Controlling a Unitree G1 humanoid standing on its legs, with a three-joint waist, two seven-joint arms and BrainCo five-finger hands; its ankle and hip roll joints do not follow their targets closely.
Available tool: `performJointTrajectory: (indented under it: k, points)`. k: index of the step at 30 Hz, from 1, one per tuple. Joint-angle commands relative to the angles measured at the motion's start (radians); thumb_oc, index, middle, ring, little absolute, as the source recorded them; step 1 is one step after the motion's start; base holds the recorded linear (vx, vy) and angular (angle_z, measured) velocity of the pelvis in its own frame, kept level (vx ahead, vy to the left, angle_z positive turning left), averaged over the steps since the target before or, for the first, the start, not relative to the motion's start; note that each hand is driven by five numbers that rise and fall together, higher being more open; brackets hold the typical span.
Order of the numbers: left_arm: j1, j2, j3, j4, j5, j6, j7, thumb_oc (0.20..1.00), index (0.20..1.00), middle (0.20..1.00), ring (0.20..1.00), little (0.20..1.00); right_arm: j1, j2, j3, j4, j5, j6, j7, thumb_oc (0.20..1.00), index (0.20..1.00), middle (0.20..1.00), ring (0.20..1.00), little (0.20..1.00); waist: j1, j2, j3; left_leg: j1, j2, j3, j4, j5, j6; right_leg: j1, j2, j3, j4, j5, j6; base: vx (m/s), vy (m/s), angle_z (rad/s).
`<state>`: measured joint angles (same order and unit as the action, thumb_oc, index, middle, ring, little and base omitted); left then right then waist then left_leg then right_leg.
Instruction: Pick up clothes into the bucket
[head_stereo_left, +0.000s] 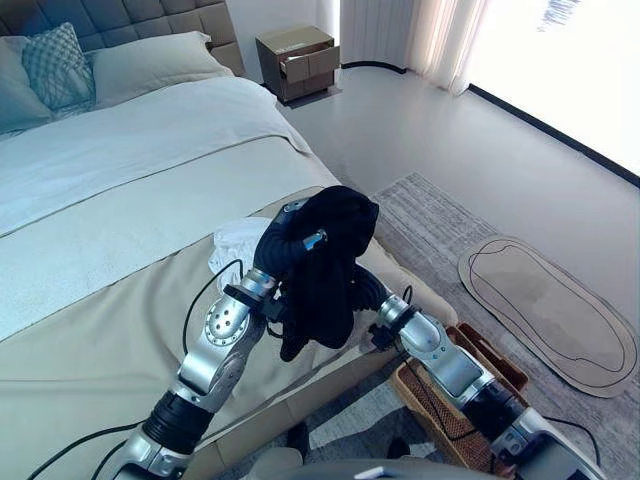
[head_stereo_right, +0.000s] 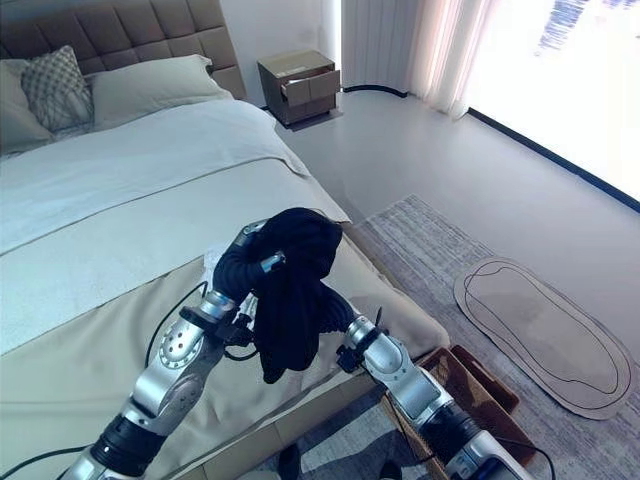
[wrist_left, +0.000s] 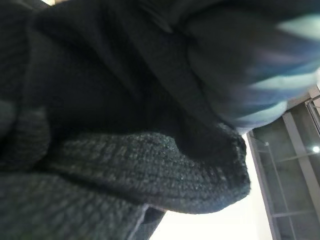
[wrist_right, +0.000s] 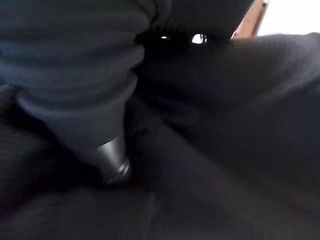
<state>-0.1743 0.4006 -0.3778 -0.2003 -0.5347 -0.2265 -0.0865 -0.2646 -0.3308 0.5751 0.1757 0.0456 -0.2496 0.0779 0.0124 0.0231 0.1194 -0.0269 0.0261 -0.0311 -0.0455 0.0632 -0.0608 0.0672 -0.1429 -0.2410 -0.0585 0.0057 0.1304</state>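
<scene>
- The left hand (head_stereo_left: 300, 232) is holding a black garment (head_stereo_left: 330, 270) up above the foot end of the bed (head_stereo_left: 120, 200), with the cloth draping over the hand and hanging down in a long bunch.
- The hand's fingers are lying buried in the fabric, so I cannot tell how firmly they are closing on it.
- The right hand (head_stereo_left: 368, 292) is reaching in behind the hanging cloth from the bed's floor side; its fingers are hidden too, and I cannot tell their state.
- A white garment (head_stereo_left: 238, 245) is lying on the bed, just beside the lifted black one, still waiting to be collected.
- The woven bucket (head_stereo_left: 478, 352) is sitting on the floor beside the bed's foot corner, under the right forearm.
- My worry: the black garment is gripped in the left hand's fingers, but a quick swing toward the bucket could still let it slide off onto the floor.
- The right arm is also crossing over the bucket's mouth, so the trailing cloth could catch on it or hang over the rim.
</scene>
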Motion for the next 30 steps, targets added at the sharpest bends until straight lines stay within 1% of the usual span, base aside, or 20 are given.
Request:
performJointTrajectory:
  k: [1,8,9,10,11,12,13,15,16,17,18,20,21,22,24,27,28,29,30]
  points:
    - [-0.081,-0.026,-0.006,-0.051,-0.047,-0.051,-0.011,0.2,0.2,0.2,0.2,0.2,-0.067,0.042,0.048,-0.078,0.037,-0.03,0.015,0.2,0.2,0.2,0.2,0.2,-0.011,-0.04,-0.031,0.026,-0.007,0.003,0.01,-0.054,0.027,-0.057,-0.026,0.03,0.028,0.077,0.014,0.0,0.0,0.0]
    - [-0.07,-0.029,0.01,-0.046,-0.039,-0.053,-0.013,0.2,0.2,0.2,0.2,0.2,-0.058,0.019,0.031,-0.074,0.001,-0.032,0.012,0.2,0.2,0.2,0.2,0.2,-0.009,-0.042,-0.036,0.028,-0.009,0.003,0.014,-0.058,0.029,-0.053,-0.026,0.031,0.025,0.077,0.015,0.0,0.0,0.0]
    - [-0.07,-0.028,0.014,-0.045,-0.033,-0.055,-0.013,0.2,0.2,0.2,0.2,0.2,-0.055,0.012,0.027,-0.073,-0.009,-0.033,0.012,0.2,0.2,0.2,0.2,0.2,-0.01,-0.044,-0.035,0.021,-0.012,0.004,0.018,-0.051,0.031,-0.059,-0.028,0.03,0.028,0.083,0.014,0.0,0.0,0.0]
    - [-0.069,-0.027,0.019,-0.044,-0.029,-0.056,-0.012,0.2,0.2,0.2,0.2,0.2,-0.048,0.006,0.023,-0.072,-0.017,-0.033,0.012,0.2,0.2,0.2,0.2,0.2,-0.01,-0.043,-0.037,0.028,-0.01,0.003,0.016,-0.06,0.029,-0.053,-0.026,0.029,0.027,0.076,0.016,0.0,0.0,0.0]
    - [-0.068,-0.027,0.024,-0.044,-0.029,-0.057,-0.013,0.2,0.2,0.2,0.2,0.2,-0.041,0.001,0.017,-0.071,-0.018,-0.033,0.011,0.2,0.2,0.2,0.2,0.2,-0.011,-0.045,-0.036,0.022,-0.013,0.004,0.019,-0.052,0.031,-0.058,-0.028,0.029,0.029,0.083,0.014,0.05,-0.006,-0.01]
    - [-0.065,-0.027,0.029,-0.044,-0.027,-0.058,-0.013,0.2,0.2,0.2,0.2,0.2,-0.028,-0.007,0.009,-0.065,-0.022,-0.032,0.013,0.2,0.2,0.2,0.2,0.2,-0.012,-0.044,-0.038,0.029,-0.01,0.003,0.017,-0.061,0.031,-0.051,-0.025,0.03,0.028,0.075,0.016,0.0,0.0,0.0]
    - [-0.062,-0.026,0.037,-0.046,-0.026,-0.059,-0.014,0.2,0.2,0.2,0.2,0.2,-0.017,-0.015,-0.002,-0.062,-0.029,-0.031,0.013,0.2,0.2,0.2,0.2,0.2,-0.013,-0.046,-0.038,0.022,-0.013,0.003,0.02,-0.053,0.032,-0.056,-0.028,0.03,0.028,0.082,0.015,0.0,0.0,0.0]
    - [-0.057,-0.026,0.044,-0.048,-0.026,-0.059,-0.016,0.2,0.2,0.2,0.2,0.2,-0.001,-0.022,-0.014,-0.06,-0.033,-0.03,0.012,0.2,0.2,0.2,0.2,0.2,-0.013,-0.046,-0.038,0.024,-0.013,0.002,0.021,-0.055,0.032,-0.054,-0.028,0.029,0.028,0.081,0.015,0.02,-0.002,0.0]
    - [-0.049,-0.027,0.064,-0.054,-0.029,-0.063,-0.016,0.2,0.2,0.2,0.2,0.2,0.037,-0.033,-0.048,-0.043,-0.028,-0.031,0.004,0.2,0.2,0.2,0.2,0.2,-0.015,-0.046,-0.039,0.03,-0.011,0.001,0.019,-0.064,0.032,-0.046,-0.025,0.03,0.027,0.073,0.016,0.0,0.0,0.0]
    - [-0.044,-0.03,0.076,-0.055,-0.03,-0.066,-0.016,0.2,0.2,0.2,0.2,0.2,0.058,-0.039,-0.071,-0.035,-0.024,-0.033,-0.004,0.2,0.2,0.2,0.2,0.2,-0.016,-0.047,-0.038,0.027,-0.013,0.002,0.022,-0.057,0.033,-0.049,-0.028,0.03,0.029,0.079,0.015,0.05,-0.005,0.01]
    - [-0.038,-0.031,0.085,-0.056,-0.032,-0.068,-0.016,0.2,0.2,0.2,0.2,0.2,0.073,-0.042,-0.089,-0.032,-0.016,-0.035,-0.006,0.2,0.2,0.2,0.2,0.2,-0.017,-0.046,-0.04,0.035,-0.011,0.002,0.019,-0.066,0.032,-0.042,-0.024,0.031,0.027,0.072,0.016,0.0,0.0,0.0]
    - [-0.025,-0.034,0.103,-0.052,-0.032,-0.077,-0.012,0.2,0.2,0.2,0.2,0.2,0.107,-0.046,-0.139,-0.013,0.026,-0.039,-0.022,0.2,0.2,0.2,0.2,0.2,-0.019,-0.047,-0.039,0.037,-0.01,0.004,0.019,-0.066,0.031,-0.041,-0.024,0.031,0.027,0.072,0.017,0.02,-0.002,0.0]
    - [-0.025,-0.035,0.102,-0.052,-0.032,-0.077,-0.012,0.2,0.2,0.2,0.2,0.2,0.108,-0.047,-0.14,-0.014,0.027,-0.039,-0.022,0.2,0.2,0.2,0.2,0.2,-0.018,-0.047,-0.04,0.037,-0.01,0.004,0.019,-0.066,0.031,-0.041,-0.024,0.032,0.027,0.072,0.017,0.0,0.0,0.0]
    - [-0.006,-0.039,0.114,-0.047,-0.038,-0.082,-0.013,0.2,0.2,0.2,0.2,0.2,0.142,-0.043,-0.191,-0.017,0.085,-0.045,-0.026,0.2,0.2,0.2,0.2,0.2,-0.023,-0.048,-0.039,0.037,-0.01,0.006,0.021,-0.067,0.031,-0.042,-0.024,0.035,0.028,0.072,0.017,0.0,0.0,0.0]
    - [0.022,-0.049,0.119,-0.022,-0.042,-0.086,-0.013,0.2,0.2,0.2,0.2,0.2,0.177,-0.034,-0.25,-0.013,0.157,-0.059,-0.04,0.2,0.2,0.2,0.2,0.2,-0.029,-0.05,-0.039,0.039,-0.009,0.009,0.021,-0.067,0.031,-0.043,-0.023,0.038,0.029,0.073,0.017,0.0,0.0,-0.02]
    - [0.067,-0.06,0.117,0.036,-0.034,-0.083,-0.014,0.2,0.2,0.2,0.2,0.2,0.225,-0.009,-0.332,-0.021,0.255,-0.081,-0.055,0.2,0.2,0.2,0.2,0.2,-0.036,-0.051,-0.038,0.041,-0.008,0.013,0.019,-0.067,0.032,-0.045,-0.021,0.042,0.029,0.074,0.016,0.0,-0.002,-0.07]
    - [0.067,-0.06,0.116,0.037,-0.034,-0.084,-0.014,0.2,0.2,0.2,0.2,0.2,0.226,-0.009,-0.333,-0.022,0.255,-0.08,-0.054,0.2,0.2,0.2,0.2,0.2,-0.035,-0.051,-0.039,0.041,-0.008,0.013,0.019,-0.067,0.032,-0.045,-0.021,0.042,0.029,0.073,0.016,0.0,-0.009,-0.13]
    - [0.092,-0.06,0.101,0.072,-0.015,-0.075,-0.02,0.2,0.2,0.2,0.2,0.2,0.252,0.008,-0.382,-0.02,0.303,-0.092,-0.066,0.2,0.2,0.2,0.2,0.2,-0.042,-0.052,-0.039,0.041,-0.007,0.015,0.018,-0.068,0.032,-0.046,-0.02,0.043,0.03,0.073,0.017,0.0,-0.008,-0.09]
    - [0.097,-0.057,0.093,0.085,0.003,-0.074,-0.019,0.2,0.2,0.2,0.2,0.2,0.262,0.022,-0.401,-0.018,0.331,-0.099,-0.073,0.2,0.2,0.2,0.2,0.2,-0.045,-0.053,-0.039,0.042,-0.007,0.015,0.017,-0.068,0.032,-0.046,-0.02,0.043,0.03,0.073,0.017,0.01,-0.013,-0.06]
